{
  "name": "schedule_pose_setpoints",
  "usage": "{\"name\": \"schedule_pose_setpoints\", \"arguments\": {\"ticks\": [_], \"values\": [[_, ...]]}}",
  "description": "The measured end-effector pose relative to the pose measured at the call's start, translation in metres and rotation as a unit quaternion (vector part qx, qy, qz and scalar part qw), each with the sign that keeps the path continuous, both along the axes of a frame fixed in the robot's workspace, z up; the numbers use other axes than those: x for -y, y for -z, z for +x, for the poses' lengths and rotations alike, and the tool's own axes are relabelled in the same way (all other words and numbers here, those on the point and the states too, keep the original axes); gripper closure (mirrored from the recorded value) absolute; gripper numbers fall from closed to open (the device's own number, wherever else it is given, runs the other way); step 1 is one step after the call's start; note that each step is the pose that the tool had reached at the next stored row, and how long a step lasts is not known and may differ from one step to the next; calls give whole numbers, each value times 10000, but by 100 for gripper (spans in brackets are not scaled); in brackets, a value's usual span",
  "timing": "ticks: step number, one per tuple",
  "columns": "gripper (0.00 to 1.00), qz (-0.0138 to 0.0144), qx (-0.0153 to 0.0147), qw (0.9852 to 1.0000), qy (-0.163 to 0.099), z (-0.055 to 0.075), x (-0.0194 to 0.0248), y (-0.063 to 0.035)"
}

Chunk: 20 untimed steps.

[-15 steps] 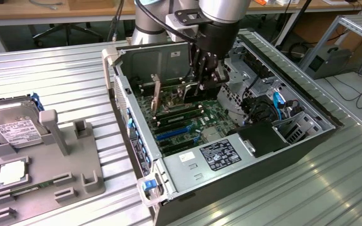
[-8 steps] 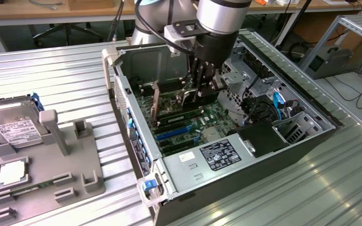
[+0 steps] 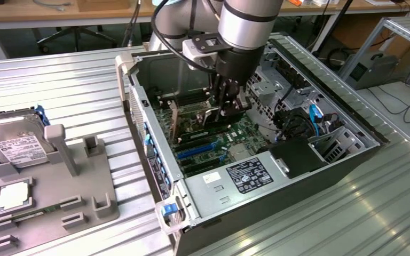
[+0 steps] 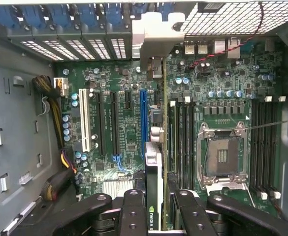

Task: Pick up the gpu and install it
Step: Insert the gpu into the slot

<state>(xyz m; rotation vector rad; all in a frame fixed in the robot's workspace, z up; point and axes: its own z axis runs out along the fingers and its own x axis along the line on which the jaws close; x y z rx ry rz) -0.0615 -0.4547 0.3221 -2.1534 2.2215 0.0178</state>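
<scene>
The gpu (image 4: pixel 153 162) is a thin black card seen edge-on, held upright inside the open computer case (image 3: pixel 151 133). My gripper (image 4: pixel 157 199) is shut on it, one black finger (image 4: pixel 133 211) on either side near the green logo. The card's silver end bracket (image 4: pixel 153 34) reaches the slotted rear wall of the case. The card stands over the motherboard (image 4: pixel 119 142), just beside the long blue slot (image 4: pixel 143 118); I cannot tell whether it is seated. In the exterior view my gripper (image 3: pixel 230 109) hangs low in the case with the gpu (image 3: pixel 203 116) beneath it.
On the exterior view's left, a grey fixture (image 3: pixel 55 186) holds a silver hard drive (image 3: pixel 13 141) and a green memory stick (image 3: pixel 34 213). Inside the case are the empty processor socket (image 4: pixel 222 157), drive cages, cable bundles (image 4: pixel 52 93) and the power supply (image 3: pixel 251 173).
</scene>
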Motion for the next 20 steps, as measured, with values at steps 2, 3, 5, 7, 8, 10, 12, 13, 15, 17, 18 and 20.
{"name": "schedule_pose_setpoints", "arguments": {"ticks": [2,3,5,7,8,10,12,13,15,17,18,20], "values": [[73,2,5,10000,-14,-6,0,25],[73,2,12,10000,-22,-8,0,36],[73,2,31,10000,-41,-11,0,55],[73,1,49,10000,-57,-16,0,71],[73,1,60,10000,-67,-19,0,80],[73,1,72,9999,-82,-30,2,99],[73,1,78,9999,-93,-46,8,128],[73,2,79,9999,-98,-53,13,144],[73,2,81,9999,-109,-71,24,188],[73,1,83,9999,-117,-82,30,216],[73,2,84,9999,-122,-90,36,237],[73,1,85,9999,-134,-102,45,276]]}}
